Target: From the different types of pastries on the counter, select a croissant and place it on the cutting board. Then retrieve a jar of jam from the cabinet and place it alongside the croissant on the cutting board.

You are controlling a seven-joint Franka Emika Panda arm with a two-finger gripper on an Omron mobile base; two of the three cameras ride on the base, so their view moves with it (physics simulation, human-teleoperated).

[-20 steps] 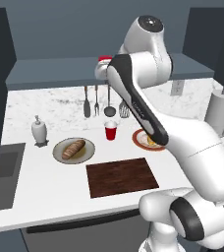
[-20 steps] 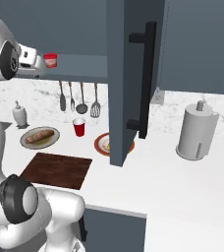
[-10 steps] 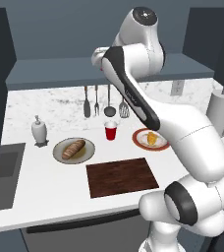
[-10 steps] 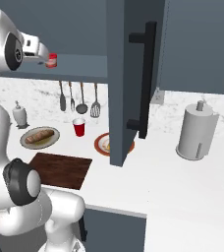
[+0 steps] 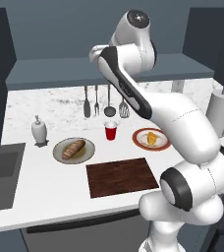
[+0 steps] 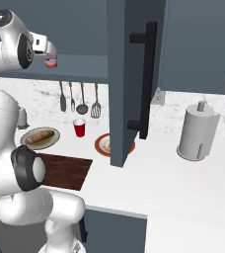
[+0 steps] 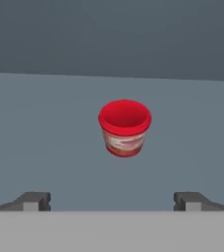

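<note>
The arm is reared up high, its upper link folded back on itself so the hand reaches toward the cabinet [image 5: 109,74] shelf, level with the ledge. From the right side the hand juts out past the shoulder joint, with the gripper [image 6: 50,55] pointed at the jar of jam [image 6: 51,62], which sits on the ledge just at its tip.

Looking along the hand, the gripper [image 7: 112,201] stands wide, its two dark fingertips [image 7: 33,201] spread far apart at either side and closed on nothing. The jar of jam [image 7: 125,128] is straight ahead of it, centred between the tips but apart from them, upright on the blue-grey shelf, red with a pale band round its body.

Well below the gripper on the counter [image 5: 45,187], the croissant [image 5: 153,138] lies on its round plate [image 5: 140,142]. The cutting board [image 5: 121,175] lies bare, nearer the robot's base. The brown loaf [image 5: 73,148] rests on its own plate to the left, with a red cup [image 5: 111,131] between the two plates.
</note>
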